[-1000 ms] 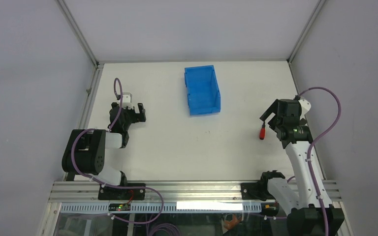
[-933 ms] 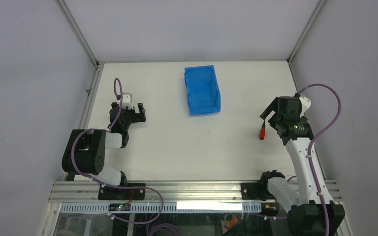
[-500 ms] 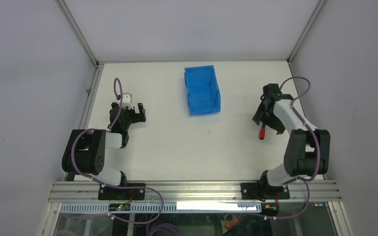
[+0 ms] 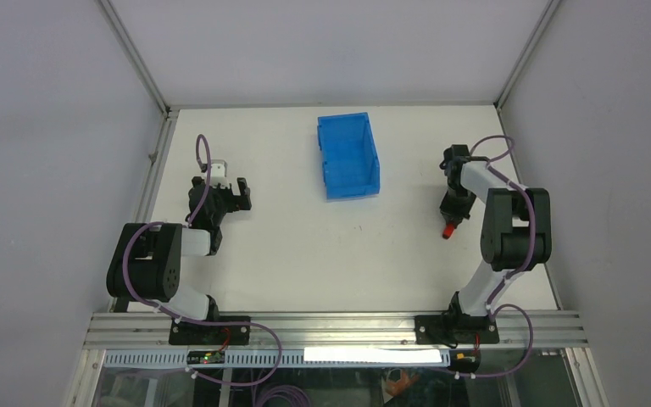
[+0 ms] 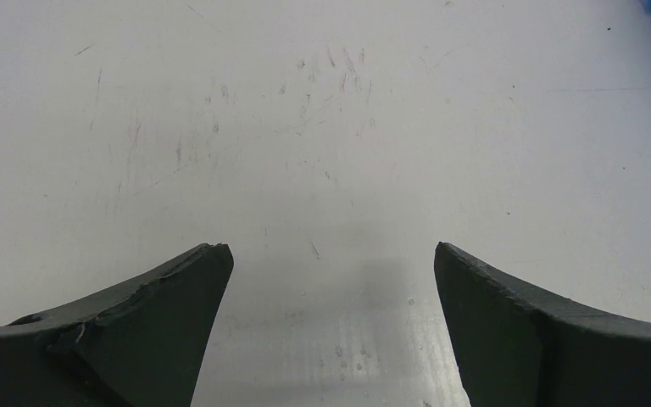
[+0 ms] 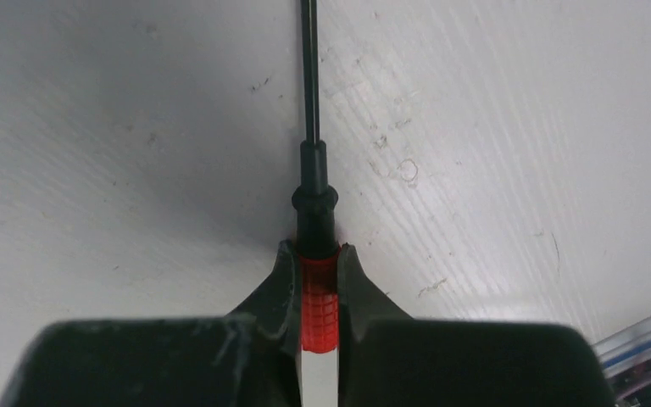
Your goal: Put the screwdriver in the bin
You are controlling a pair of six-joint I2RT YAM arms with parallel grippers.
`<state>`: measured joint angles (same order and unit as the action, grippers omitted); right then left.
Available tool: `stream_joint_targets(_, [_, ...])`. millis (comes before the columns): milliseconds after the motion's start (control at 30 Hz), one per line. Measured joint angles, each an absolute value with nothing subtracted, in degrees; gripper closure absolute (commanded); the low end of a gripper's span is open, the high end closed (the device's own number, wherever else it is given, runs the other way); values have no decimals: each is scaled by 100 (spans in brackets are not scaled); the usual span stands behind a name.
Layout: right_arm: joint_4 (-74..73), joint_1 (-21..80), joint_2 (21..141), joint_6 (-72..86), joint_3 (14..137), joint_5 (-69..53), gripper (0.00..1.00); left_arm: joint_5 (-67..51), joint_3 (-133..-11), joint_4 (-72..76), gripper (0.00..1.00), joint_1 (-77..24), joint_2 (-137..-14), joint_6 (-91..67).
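The right gripper (image 6: 314, 256) is clamping its two dark fingers (image 6: 278, 284) onto the red ribbed handle of the screwdriver (image 6: 317, 307), with the jaws drawn in tight against either side of it. In the right wrist view the screwdriver's dark collar and thin dark shaft are pointing straight away from the fingers, running low over the white table (image 6: 119, 136). It is not possible to tell whether the tool is touching the surface.

From above, the right gripper (image 4: 451, 208) is reaching down at the right side of the table (image 4: 305, 246), and only the red end of the screwdriver (image 4: 447, 229) is showing, poking out on its near side. The blue bin (image 4: 347, 155) is sitting toward the far middle of the table, to the left of the right gripper and well apart from it.

The left gripper (image 4: 230, 197) is sitting over the left side of the table, far from the bin and the screwdriver. In the left wrist view the left gripper (image 5: 331, 254) is showing its fingers (image 5: 178, 280) spread wide, gripping nothing, with scuffed white table (image 5: 331, 127) between them.
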<state>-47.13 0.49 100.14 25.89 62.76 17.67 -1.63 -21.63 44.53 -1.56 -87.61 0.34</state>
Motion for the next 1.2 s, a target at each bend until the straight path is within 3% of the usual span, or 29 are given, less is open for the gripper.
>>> stream_joint_targets(367, [-4958, 36, 9356, 2600, 6287, 1717, 100, -163, -2163, 4453, 1, -156, -8761, 34])
stream_joint_targets(567, [-5387, 158, 8947, 2532, 7262, 1708, 100, -163, -2163, 4453, 1, -156, -8761, 34])
stream_joint_targets(900, [-5529, 2327, 9301, 1772, 9727, 1551, 100, -163, -2163, 4453, 1, -156, -8761, 34])
stream_joint_targets(1200, [-5321, 3579, 11231, 353, 11524, 1153, 96, -163, -2163, 4453, 1, -156, -8761, 34])
